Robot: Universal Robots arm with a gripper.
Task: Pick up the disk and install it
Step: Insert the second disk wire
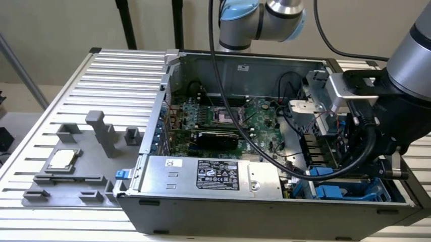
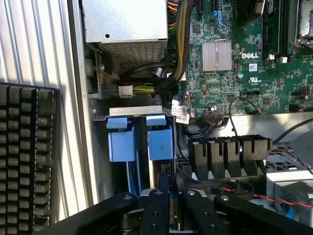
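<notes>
The black robot fingers (image 2: 168, 188) are nearly closed and pinch the upper edge of the disk (image 2: 161, 169), a flat silver-grey metal hard drive framed by bright blue plastic rails. The disk stands on edge directly below the fingertips, partly sunk into its slot in the drive cage at the corner of the open grey metal computer case (image 1: 269, 212). Held on edge like this, it can slide straight down along the cage guides, which is probably why the grip is on the top edge and not the flat faces.

Two blue plastic carriers stand side by side in the cage: the one between the fingers, and a second blue carrier (image 2: 121, 144) just beside them, untouched. Beyond the fingers lies one green motherboard (image 2: 244, 54). One large silver box with a black-white label (image 1: 212, 175) sits along the case's edge. On the ribbed metal desk (image 1: 121, 80) outside the case lies one small square silver chip (image 1: 62, 159) on a grey fixture.
</notes>
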